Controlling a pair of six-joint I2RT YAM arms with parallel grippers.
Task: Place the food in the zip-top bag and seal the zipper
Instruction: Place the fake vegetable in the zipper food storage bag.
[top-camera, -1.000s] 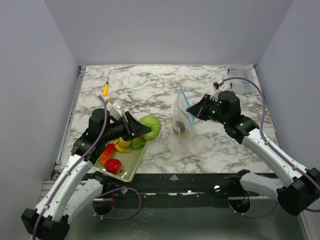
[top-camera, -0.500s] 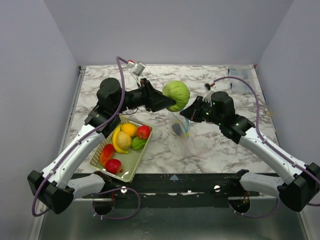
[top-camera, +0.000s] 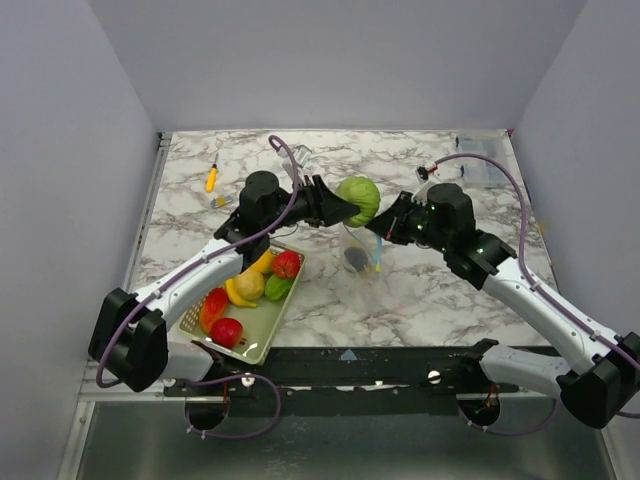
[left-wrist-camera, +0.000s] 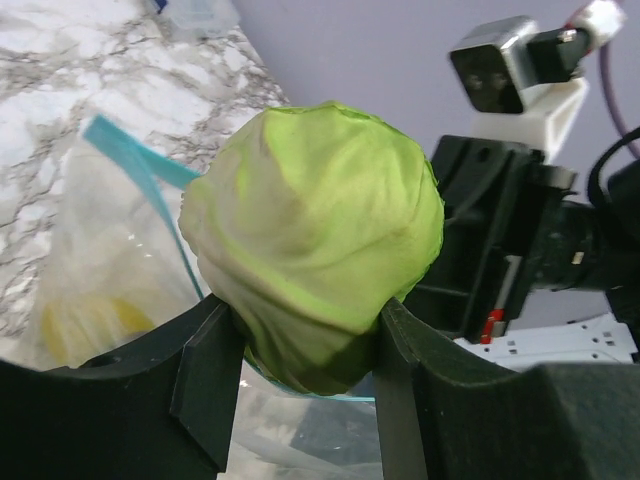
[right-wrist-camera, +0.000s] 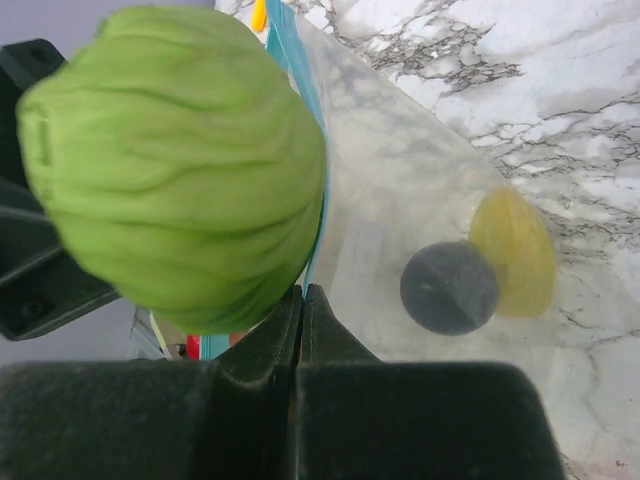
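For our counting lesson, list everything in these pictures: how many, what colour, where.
Crinkled green toy cabbage: one, green, held at the bag's mouth.
Clear floppy zip-top bag: one, transparent, mid-table, rim lifted.
Light-blue zipper strip: one, along the bag's rim.
Toys inside the bag: two, a dark round toy and a yellow toy.
Pale green mesh basket: one, left near side.
Glossy toy fruits: about seven, red, yellow, orange, green, in the basket.
Small yellow-orange object: one, far left.
Left jaws: black, shut on the cabbage.
Right jaws: black, shut on the bag's rim.
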